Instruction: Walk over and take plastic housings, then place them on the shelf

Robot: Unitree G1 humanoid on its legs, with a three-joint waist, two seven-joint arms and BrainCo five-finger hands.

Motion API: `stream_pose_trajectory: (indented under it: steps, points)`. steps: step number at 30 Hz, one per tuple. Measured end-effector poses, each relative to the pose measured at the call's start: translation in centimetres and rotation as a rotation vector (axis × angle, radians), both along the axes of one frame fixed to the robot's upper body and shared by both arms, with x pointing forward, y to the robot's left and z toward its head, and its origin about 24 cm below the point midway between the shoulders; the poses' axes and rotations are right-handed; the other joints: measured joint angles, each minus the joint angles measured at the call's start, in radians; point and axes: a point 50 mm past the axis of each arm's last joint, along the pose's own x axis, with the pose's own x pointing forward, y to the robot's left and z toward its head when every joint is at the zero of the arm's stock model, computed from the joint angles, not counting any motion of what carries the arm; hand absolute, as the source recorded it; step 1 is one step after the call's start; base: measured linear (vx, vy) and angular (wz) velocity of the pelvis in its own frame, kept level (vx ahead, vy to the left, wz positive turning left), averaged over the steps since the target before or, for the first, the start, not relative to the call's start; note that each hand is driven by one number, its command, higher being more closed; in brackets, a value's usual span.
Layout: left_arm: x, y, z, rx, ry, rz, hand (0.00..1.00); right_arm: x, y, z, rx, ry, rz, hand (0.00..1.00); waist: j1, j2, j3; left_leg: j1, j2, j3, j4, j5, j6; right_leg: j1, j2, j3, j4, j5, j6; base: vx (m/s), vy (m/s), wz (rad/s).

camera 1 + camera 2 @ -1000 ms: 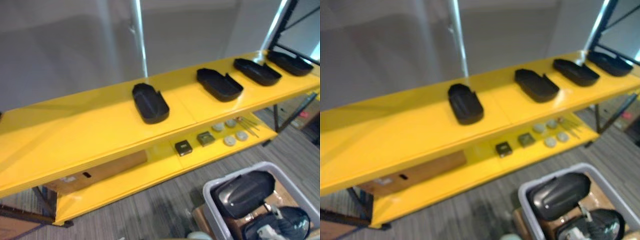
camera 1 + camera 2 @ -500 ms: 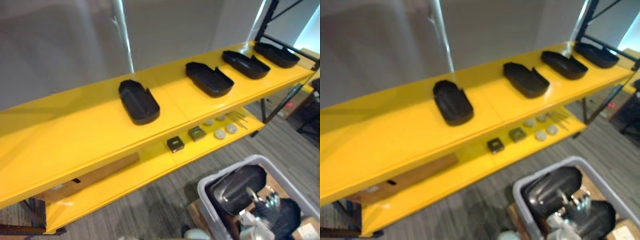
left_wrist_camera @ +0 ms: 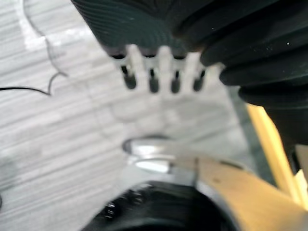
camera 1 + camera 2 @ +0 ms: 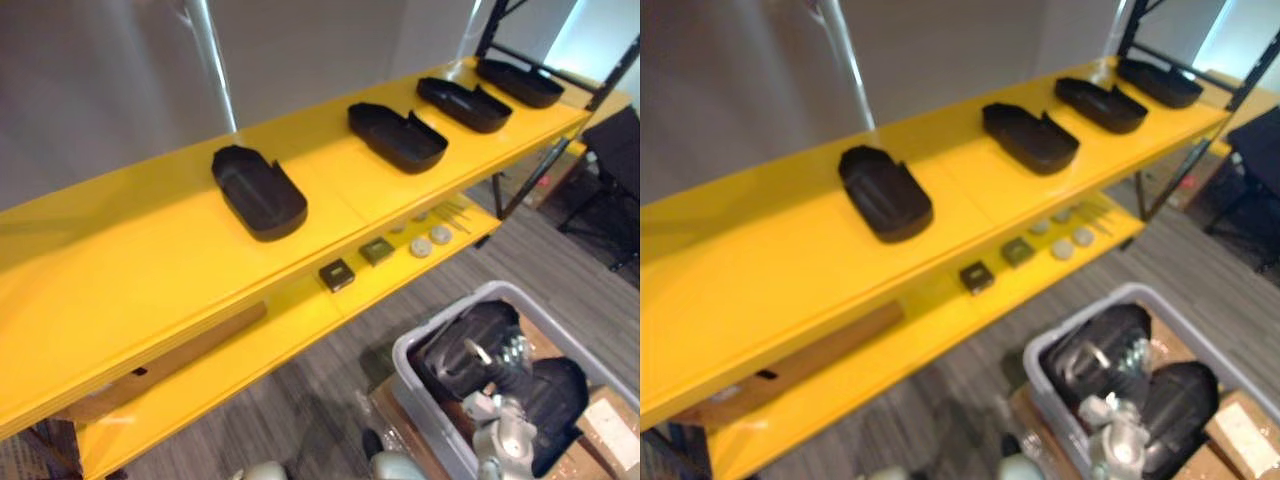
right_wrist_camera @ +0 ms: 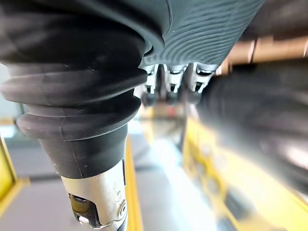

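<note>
Four black, tub-shaped plastic housings [image 4: 258, 192] sit open side up in a spaced row on the top tier of a yellow shelf [image 4: 130, 280], and more glossy dark housings [image 4: 450, 360] lie in a grey bin [image 4: 415, 350] in front of it. The right hand [image 4: 503, 372] is down in that bin over them, and whether it grips one cannot be told; a white label [image 4: 612, 432] nearby is too small to read. The left hand [image 3: 163, 65] hangs above the grey floor [image 3: 57, 144], fingers [image 3: 153, 77] straight and loose, holding nothing.

four housings [image 4: 259, 192] spaced along shelf [image 4: 120, 270], left stretch bare
</note>
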Motion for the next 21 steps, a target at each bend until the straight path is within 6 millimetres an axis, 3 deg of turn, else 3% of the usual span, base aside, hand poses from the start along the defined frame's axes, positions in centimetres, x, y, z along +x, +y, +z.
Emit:
stream_pose_trajectory:
  steps: [3, 5, 6, 7, 8, 9, 10, 12, 14, 16, 17, 19, 20, 21]
  points:
    - [2.5, -0.3, 0.4, 0.033, -0.037, -0.160, 0.00, -0.2, 0.4, -0.2, 0.015, 0.009, -0.036, 0.00, -0.006, 0.014, 0.056, 0.020, 0.034, -0.022, 0.080, -0.056, 0.005, -0.044, 0.058, -0.002, 0.169, -0.008, -0.003, -0.05, 0.061, -0.32]
    - [3.9, 0.1, 0.9, 0.057, -0.065, -0.241, 0.00, -0.8, 1.3, -0.3, 0.073, -0.007, -0.070, 0.00, -0.020, -0.015, 0.109, 0.059, 0.053, 0.037, 0.117, -0.076, 0.015, -0.095, 0.070, -0.040, 0.320, -0.007, -0.002, -0.13, 0.082, -0.81]
    - [4.3, 0.7, 1.2, 0.070, -0.072, -0.245, 0.00, -1.5, 1.8, 0.0, 0.103, -0.028, -0.076, 0.00, -0.025, -0.041, 0.132, 0.082, 0.054, 0.094, 0.139, -0.089, 0.030, -0.124, 0.044, -0.137, 0.376, 0.005, 0.015, -0.23, 0.098, -1.22]
    - [4.7, 0.8, 1.3, 0.078, -0.066, -0.254, 0.00, -2.0, 2.1, 0.1, 0.102, -0.033, -0.058, 0.00, -0.025, -0.044, 0.136, 0.086, 0.073, 0.156, 0.132, -0.100, 0.051, -0.141, 0.024, -0.229, 0.353, 0.047, 0.001, -0.26, 0.093, -1.33]
    - [4.7, 0.9, 1.3, 0.085, -0.050, -0.265, 0.00, -2.1, 2.3, 0.2, 0.102, -0.036, -0.045, 0.00, -0.022, -0.035, 0.141, 0.085, 0.080, 0.190, 0.131, -0.099, 0.058, -0.158, 0.013, -0.270, 0.385, 0.043, -0.013, -0.31, 0.098, -1.28]
    - [5.2, 1.1, 1.5, 0.113, -0.030, -0.312, 0.00, -2.5, 2.6, 0.0, 0.102, -0.023, -0.033, 0.00, -0.035, -0.053, 0.144, 0.082, 0.082, 0.236, 0.120, -0.090, 0.078, -0.191, -0.026, -0.349, 0.547, -0.017, -0.057, -0.33, 0.109, -1.07]
    - [6.0, 1.3, 1.7, 0.138, -0.017, -0.357, 0.00, -2.9, 2.8, -0.3, 0.102, 0.001, -0.028, 0.00, -0.040, -0.052, 0.148, 0.081, 0.079, 0.277, 0.084, -0.067, 0.089, -0.195, -0.071, -0.412, 0.691, -0.079, -0.091, -0.31, 0.119, -0.97]
    - [6.0, 1.4, 1.6, 0.148, 0.026, -0.390, 0.00, -2.7, 2.9, -0.2, 0.095, -0.001, -0.022, 0.00, -0.041, -0.067, 0.134, 0.078, 0.069, 0.354, 0.000, -0.011, 0.100, -0.151, -0.133, -0.478, 0.779, -0.135, -0.120, -0.21, 0.104, -1.12]
    - [5.8, 1.8, 1.6, 0.165, 0.049, -0.412, 0.00, -2.1, 3.3, 0.0, 0.099, -0.020, -0.011, 0.00, -0.037, -0.080, 0.111, 0.057, 0.064, 0.442, -0.052, 0.027, 0.110, -0.084, -0.189, -0.500, 0.765, -0.166, -0.115, -0.11, 0.068, -1.40]
    - [5.9, 2.5, 1.8, 0.172, 0.050, -0.419, 0.00, -1.6, 3.7, 0.1, 0.103, -0.027, -0.012, 0.00, -0.014, -0.118, 0.078, 0.019, 0.067, 0.549, -0.045, 0.037, 0.111, 0.042, -0.274, -0.502, 0.633, -0.163, -0.108, -0.09, -0.027, -1.49]
    - [6.0, 2.6, 1.9, 0.175, 0.052, -0.417, 0.00, -1.4, 3.7, 0.3, 0.103, -0.033, -0.009, 0.00, -0.011, -0.127, 0.071, 0.011, 0.073, 0.573, -0.034, 0.037, 0.111, 0.076, -0.293, -0.503, 0.584, -0.159, -0.102, -0.09, -0.113, -1.46]
    - [5.9, 2.7, 1.9, 0.168, 0.057, -0.399, 0.00, -0.9, 3.8, 0.6, 0.101, -0.049, 0.004, 0.00, 0.008, -0.124, 0.068, 0.002, 0.114, 0.626, 0.006, 0.037, 0.111, 0.161, -0.329, -0.508, 0.388, -0.132, -0.087, -0.08, -0.186, -1.45]
    - [5.7, 2.7, 1.8, 0.160, 0.063, -0.384, 0.00, -0.7, 4.0, 0.6, 0.102, -0.049, 0.018, 0.00, 0.019, -0.114, 0.059, -0.005, 0.161, 0.656, 0.049, 0.036, 0.111, 0.194, -0.325, -0.515, 0.234, -0.072, -0.081, -0.10, -0.398, -1.61]
    - [5.3, 3.1, 1.8, 0.158, 0.076, -0.369, 0.00, -0.8, 4.2, 0.4, 0.108, -0.039, 0.041, 0.00, 0.021, -0.116, 0.038, -0.017, 0.216, 0.697, 0.113, 0.036, 0.110, 0.219, -0.309, -0.540, 0.106, 0.101, -0.079, -0.09, -0.442, -1.56]
